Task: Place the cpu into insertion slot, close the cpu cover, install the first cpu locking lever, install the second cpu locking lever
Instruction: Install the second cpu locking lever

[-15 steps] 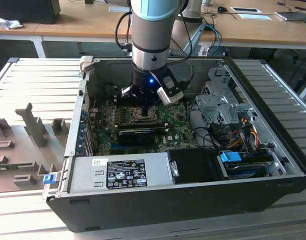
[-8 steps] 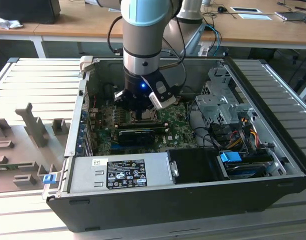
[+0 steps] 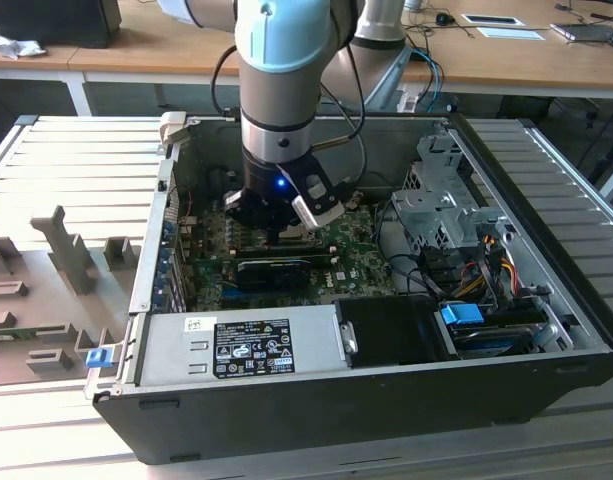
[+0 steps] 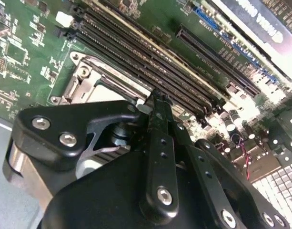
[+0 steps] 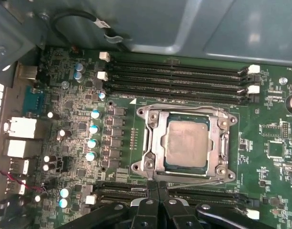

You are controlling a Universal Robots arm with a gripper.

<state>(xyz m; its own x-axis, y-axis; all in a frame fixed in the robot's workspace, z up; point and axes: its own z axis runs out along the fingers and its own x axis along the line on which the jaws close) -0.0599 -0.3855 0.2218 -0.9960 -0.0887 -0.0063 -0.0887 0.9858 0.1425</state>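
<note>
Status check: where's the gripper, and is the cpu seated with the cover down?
Gripper shut, tips at socket edge, holding nothing. Cpu seated in socket, cpu cover down around it. Nothing in the way on the motherboard.

Matt silvery metal cpu (image 5: pixel 186 143); shiny metal cpu cover (image 5: pixel 155 143).

I see my pale-blue and silver jointed arm (image 3: pixel 281 70) reaching straight down, wrist vertical with a blue light lit. My black two-fingered gripper (image 5: pixel 158 187) hangs below it, fingertips pressed together with no gap, in both wrist views (image 4: pixel 156 98).
</note>
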